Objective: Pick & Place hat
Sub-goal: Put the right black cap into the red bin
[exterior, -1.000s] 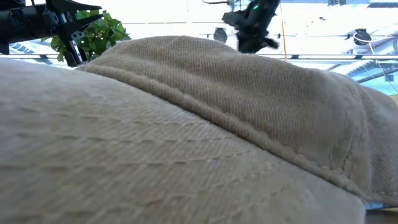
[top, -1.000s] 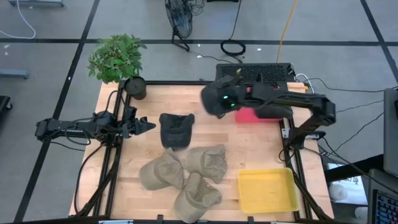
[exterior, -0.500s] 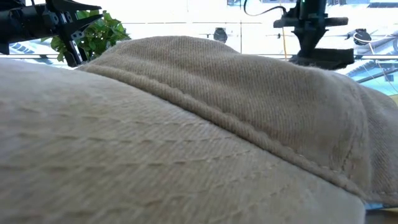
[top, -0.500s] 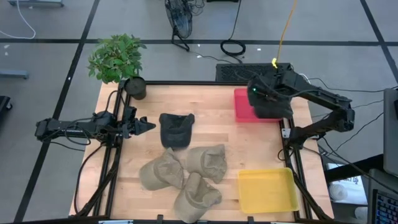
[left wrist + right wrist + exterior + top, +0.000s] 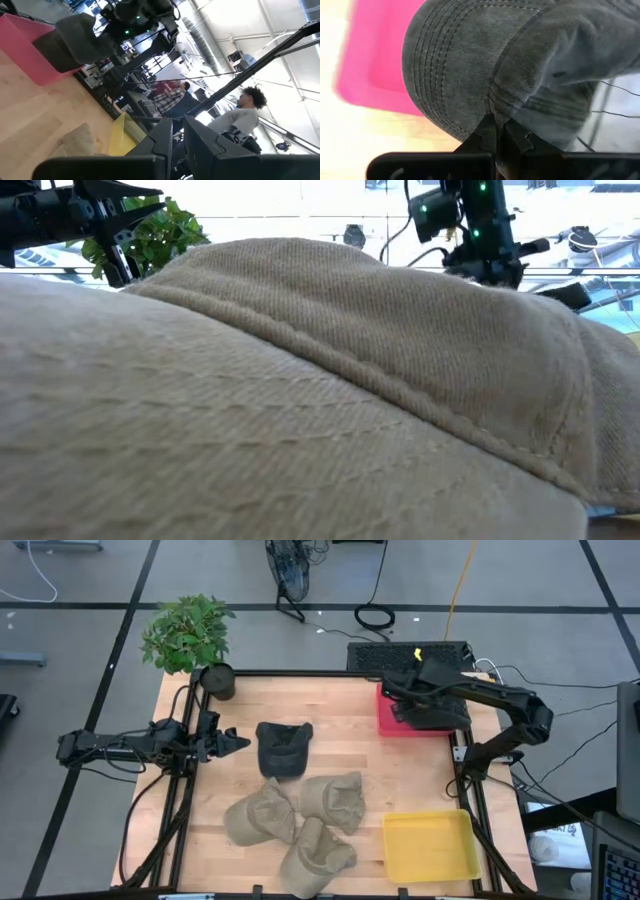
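**One grey cap over the pink bin, four caps left on the table**

High view: my right gripper (image 5: 425, 700) is out over the pink bin (image 5: 388, 718) at the far right of the table (image 5: 400, 765), with the dark grey cap (image 5: 437, 716) hanging under it and covering most of the bin. My left gripper (image 5: 232, 740) waits at the table's left edge, near the potted plant (image 5: 188, 635). A second dark cap (image 5: 283, 748) lies mid-table, and three tan caps (image 5: 300, 825) are bunched together nearer the front. The yellow bin (image 5: 430, 845) at the front right holds nothing I can see.

Low view: one tan cap (image 5: 300, 400) sits right against the lens and fills nearly everything. Above it I can make out my right arm (image 5: 470, 225) with its green lights, and my left arm (image 5: 90, 210) beside the plant's leaves.

Left wrist view: my left fingers (image 5: 165, 137) stand close together with only a thin slit between them, gripping nothing. Far off, the grey cap (image 5: 82, 42) rests at the pink bin (image 5: 30, 47), and people stand in the room beyond.

Right wrist view: my right fingers (image 5: 490, 135) are clamped on a fold of the grey cap (image 5: 485, 65) at its seam, the pink bin (image 5: 380, 55) directly behind it.

My read: this cap is carried to its bin but not let go, so the placing is unfinished. After the release, four caps remain to be sorted.
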### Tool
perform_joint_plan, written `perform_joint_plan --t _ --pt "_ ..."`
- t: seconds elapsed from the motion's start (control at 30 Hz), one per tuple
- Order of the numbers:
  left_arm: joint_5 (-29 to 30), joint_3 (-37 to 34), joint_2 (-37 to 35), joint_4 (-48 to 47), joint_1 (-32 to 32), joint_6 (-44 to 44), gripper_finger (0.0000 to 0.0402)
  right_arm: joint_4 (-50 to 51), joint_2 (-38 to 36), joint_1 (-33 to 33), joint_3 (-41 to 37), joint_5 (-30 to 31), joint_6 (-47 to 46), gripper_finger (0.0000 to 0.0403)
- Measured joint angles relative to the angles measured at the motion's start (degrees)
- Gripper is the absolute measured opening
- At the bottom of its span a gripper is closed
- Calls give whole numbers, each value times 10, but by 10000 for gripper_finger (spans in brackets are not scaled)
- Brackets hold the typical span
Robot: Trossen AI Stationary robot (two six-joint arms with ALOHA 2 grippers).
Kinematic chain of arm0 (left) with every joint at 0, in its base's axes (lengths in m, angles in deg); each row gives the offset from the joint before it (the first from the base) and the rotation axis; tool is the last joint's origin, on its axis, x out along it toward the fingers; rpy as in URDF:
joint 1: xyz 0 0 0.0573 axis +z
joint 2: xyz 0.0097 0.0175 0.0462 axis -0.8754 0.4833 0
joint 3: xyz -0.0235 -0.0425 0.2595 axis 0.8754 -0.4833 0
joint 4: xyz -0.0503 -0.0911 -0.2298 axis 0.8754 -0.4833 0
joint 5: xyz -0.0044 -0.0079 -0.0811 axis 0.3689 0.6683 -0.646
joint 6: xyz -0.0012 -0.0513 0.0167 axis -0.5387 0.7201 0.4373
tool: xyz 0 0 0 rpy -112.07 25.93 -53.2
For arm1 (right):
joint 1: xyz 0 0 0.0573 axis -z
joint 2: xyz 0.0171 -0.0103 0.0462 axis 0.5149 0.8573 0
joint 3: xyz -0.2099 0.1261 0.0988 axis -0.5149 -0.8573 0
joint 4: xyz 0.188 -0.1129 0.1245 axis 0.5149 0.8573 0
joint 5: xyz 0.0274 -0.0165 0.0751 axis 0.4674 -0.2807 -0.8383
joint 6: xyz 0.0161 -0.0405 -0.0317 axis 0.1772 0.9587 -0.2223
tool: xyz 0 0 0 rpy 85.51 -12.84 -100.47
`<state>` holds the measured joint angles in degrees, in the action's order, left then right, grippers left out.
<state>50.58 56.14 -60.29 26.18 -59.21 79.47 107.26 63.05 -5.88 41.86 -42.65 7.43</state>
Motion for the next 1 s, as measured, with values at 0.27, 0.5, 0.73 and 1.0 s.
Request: perform_joint_plan --t 0.27,0.5,0.73,1.0 --pt "-5 0 0 0 0 -2 51 1 1 44 -38 23 4 0" --pt "-5 0 0 0 0 -3 51 -18 1 65 -39 24 20 0" --pt "-5 0 0 0 0 -9 51 -26 24 68 -39 17 33 0" --pt "-5 0 0 0 0 -8 51 -31 41 65 -40 6 24 0"
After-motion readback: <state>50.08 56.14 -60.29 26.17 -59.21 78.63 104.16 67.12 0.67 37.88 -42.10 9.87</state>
